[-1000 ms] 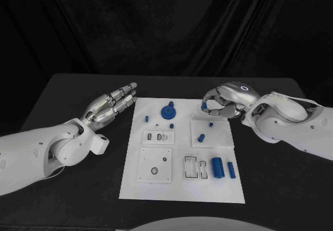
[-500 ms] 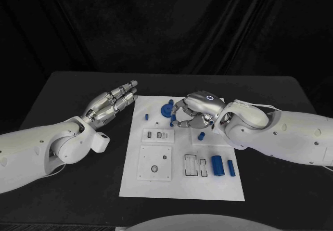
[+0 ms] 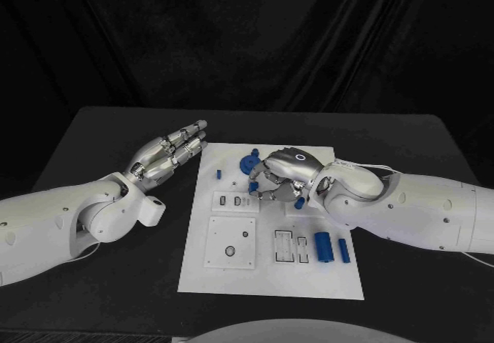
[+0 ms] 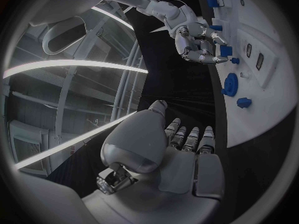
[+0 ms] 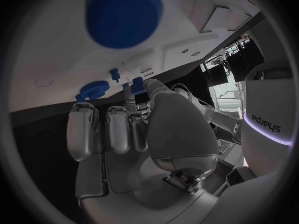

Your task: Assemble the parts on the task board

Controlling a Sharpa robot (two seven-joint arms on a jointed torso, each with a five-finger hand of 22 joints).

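The white task board (image 3: 270,275) lies mid-table with blue parts on it. My right hand (image 3: 280,175) hovers over the board's upper middle with its fingers curled down, pinching a small blue part (image 3: 253,186) at its fingertips; the same part (image 5: 136,83) sits between thumb and fingers in the right wrist view. Just beyond it lies a blue gear (image 3: 248,166), next to a small blue peg (image 3: 218,174). My left hand (image 3: 170,153) hovers beside the board's left edge, fingers stretched out and holding nothing. The left wrist view takes in the right hand (image 4: 199,42) and the gear (image 4: 231,83).
A blue cylinder (image 3: 322,247) and a slimmer blue pin (image 3: 343,251) lie at the board's lower right, beside slotted holders (image 3: 288,247). Another blue part (image 3: 300,203) stands just below my right hand. Black table (image 3: 103,286) surrounds the board.
My right hand has travelled left from the board's upper right edge to its upper middle, fingers still curled. The left hand has stayed in place.
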